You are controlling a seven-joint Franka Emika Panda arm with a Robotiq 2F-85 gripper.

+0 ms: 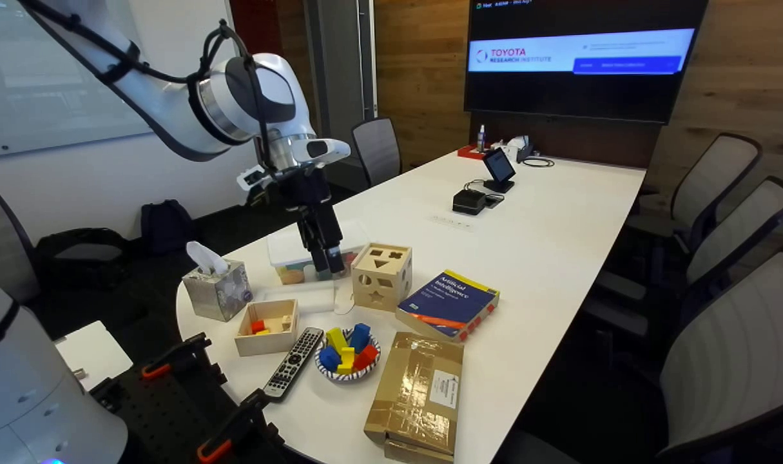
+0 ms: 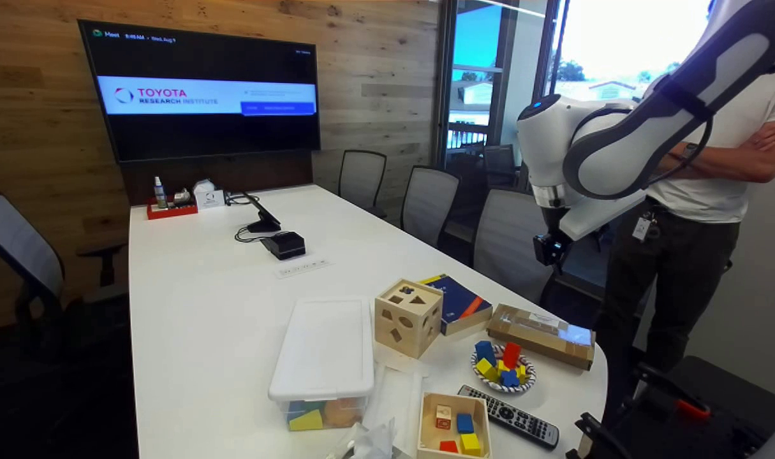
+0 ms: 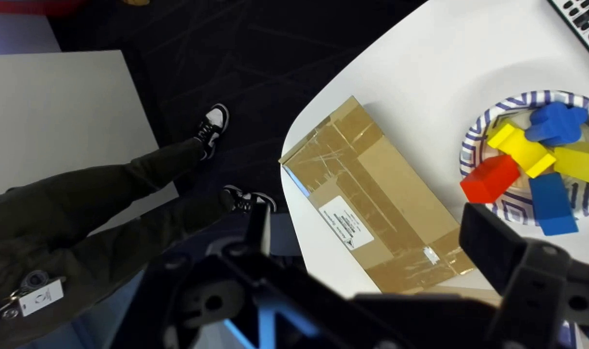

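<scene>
Gripper, one: black, fingers spread wide with a gap between them, hanging above the tabletop. Carton, one: brown, taped, white label on top; lies flat at the tabletop's edge, seen between the fingers in the wrist view and well apart from them. Bowl, one: patterned blue and white, near the carton; contains a red block, yellow blocks and blue blocks, some rising above the rim. Tray, one: wooden; holds several small blocks, red, yellow and blue among them. Remote, one: lies between tray and bowl. Book, one: dark blue cover titled "Artificial Intelligence"; just beside the carton, contact unclear. Sorter, one: wooden cube with shaped holes, near the book. Bin, one: clear plastic, white lid on, coloured pieces inside. Tissue box, one: tissue standing up from the top. Screen, one: wall-mounted, lit, reading "TOYOTA RESEARCH INSTITUTE". Person, one: white shirt, arms folded, standing past the tabletop in an exterior view.
</scene>
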